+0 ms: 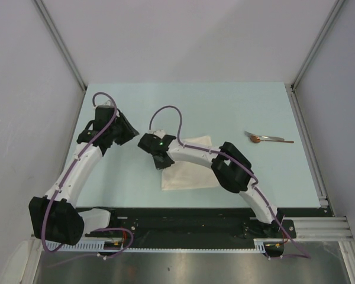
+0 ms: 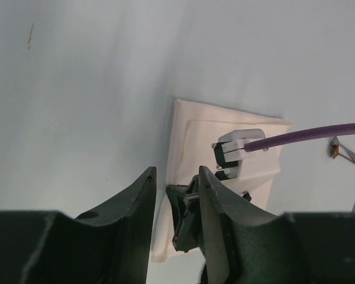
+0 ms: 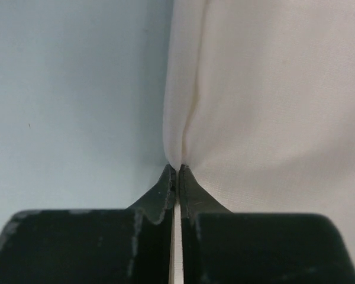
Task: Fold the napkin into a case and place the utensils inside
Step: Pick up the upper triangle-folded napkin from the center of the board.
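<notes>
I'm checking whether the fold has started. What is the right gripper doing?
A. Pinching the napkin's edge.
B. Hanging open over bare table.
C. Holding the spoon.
A: in the right wrist view the right gripper is closed on a puckered edge of the napkin, while the spoon lies apart on the table.

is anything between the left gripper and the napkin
Yes: the right gripper, shut on the napkin's left edge, sits directly between the open left gripper and the napkin. Nothing else visible lies between them.
</notes>
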Tool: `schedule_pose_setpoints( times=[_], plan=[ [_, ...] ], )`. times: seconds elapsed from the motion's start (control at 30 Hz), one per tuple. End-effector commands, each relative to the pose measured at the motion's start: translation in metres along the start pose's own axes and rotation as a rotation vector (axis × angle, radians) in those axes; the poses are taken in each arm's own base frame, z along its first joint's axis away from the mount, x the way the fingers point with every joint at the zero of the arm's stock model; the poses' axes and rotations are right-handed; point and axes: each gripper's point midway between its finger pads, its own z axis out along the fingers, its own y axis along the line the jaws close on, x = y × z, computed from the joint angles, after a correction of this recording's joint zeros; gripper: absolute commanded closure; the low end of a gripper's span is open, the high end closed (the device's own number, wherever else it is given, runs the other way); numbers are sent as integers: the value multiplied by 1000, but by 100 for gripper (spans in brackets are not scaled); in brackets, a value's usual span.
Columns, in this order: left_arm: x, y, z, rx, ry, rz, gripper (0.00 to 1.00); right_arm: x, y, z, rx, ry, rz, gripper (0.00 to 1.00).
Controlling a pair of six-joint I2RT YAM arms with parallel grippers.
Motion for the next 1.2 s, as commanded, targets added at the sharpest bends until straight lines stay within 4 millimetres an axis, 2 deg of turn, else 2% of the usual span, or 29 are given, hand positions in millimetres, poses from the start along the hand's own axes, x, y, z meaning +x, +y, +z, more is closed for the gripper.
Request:
schedule_pose_setpoints(
  times=[0.0,0.03,0.07,0.1,0.13,0.17,0.23,0.27,0.37,0.43,0.5,0.53,0.6,0.63,0.7,0.73,0.8,0.83,0.87,0.9,1.07,1.17],
  plan=[
    [-9,-21,-5,112,-27,76,61,-40,11,-56,-298,-76,142,100],
    [-10,-21,-5,111,-34,73,61,-38,2,-51,-328,-79,170,100],
    [-11,-22,-5,114,-35,69,61,-43,2,-68,-384,-87,194,100],
    [-10,-23,-5,119,-32,69,61,-44,-3,-71,-403,-90,208,100],
    [-10,-24,-5,125,-30,66,61,-44,-15,-65,-410,-95,235,100],
    [-8,-25,-3,128,-23,62,61,-45,-14,-78,-482,-88,243,100],
    [-6,-26,-1,134,-10,57,61,-43,-25,-74,-491,-91,266,100],
    [-6,-26,0,133,-7,53,61,-44,-27,-79,-507,-95,263,100],
    [-2,-29,1,152,7,44,61,-42,-34,-75,-519,-87,276,100],
    [1,-38,1,208,25,49,61,-43,-35,-77,-532,-94,279,100],
    [10,-43,6,254,68,54,58,-45,-36,-78,-539,-99,278,100],
    [18,-55,4,326,116,65,55,-45,-35,-78,-545,-98,276,100],
    [32,-64,8,359,183,65,46,-44,-32,-78,-559,-96,271,100],
    [42,-61,19,335,242,49,44,-42,-30,-77,-561,-91,269,100],
    [57,-60,29,266,320,33,42,-42,-27,-78,-572,-91,266,100],
    [67,-54,43,211,368,19,42,-41,-26,-76,-575,-87,265,100],
    [77,-64,49,215,425,20,41,-42,-24,-76,-577,-87,263,100],
    [85,-62,59,194,451,15,41,-42,-24,-77,-578,-88,262,100],
    [84,-65,63,181,448,8,14,-41,-24,-75,-575,-83,261,100],
    [90,-68,66,177,462,14,11,-41,-24,-75,-576,-83,261,100],
    [96,-74,86,143,468,36,10,-37,-23,-72,-574,-70,256,100],
    [100,-70,95,110,470,28,11,-37,-22,-72,-572,-69,247,100]
  ],
)
